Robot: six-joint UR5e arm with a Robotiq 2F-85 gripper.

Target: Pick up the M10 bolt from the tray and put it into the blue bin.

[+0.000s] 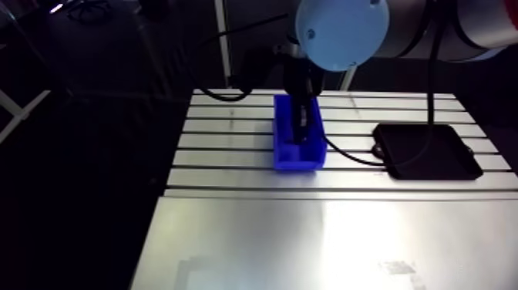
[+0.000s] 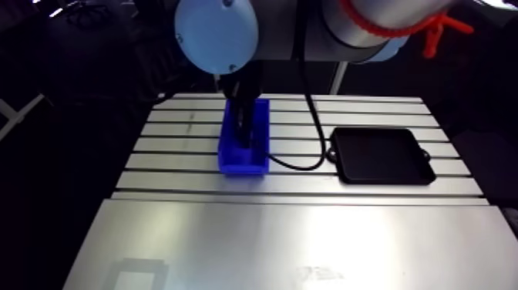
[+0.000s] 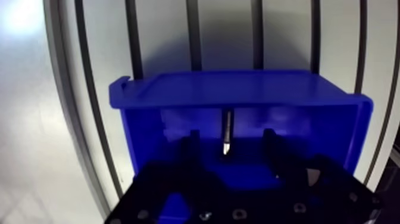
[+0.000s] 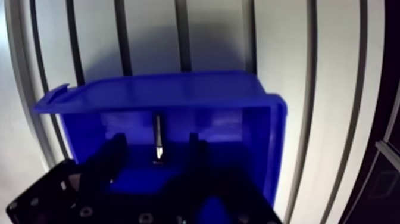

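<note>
Blue bin [image 3: 238, 89] hems the gripper [image 3: 230, 134], fingers [image 3: 191, 144] spread and empty either side of the loose M10 bolt [image 3: 226, 126]; best withdraw straight upward.

Slotted aluminium table [image 1: 231, 158] under bright glare, dim surroundings beyond.

Arm view overlooks table [image 1: 231, 231] from above; wrist view (far nearer) looks into the shared blue bin [image 3: 238, 89].
</note>
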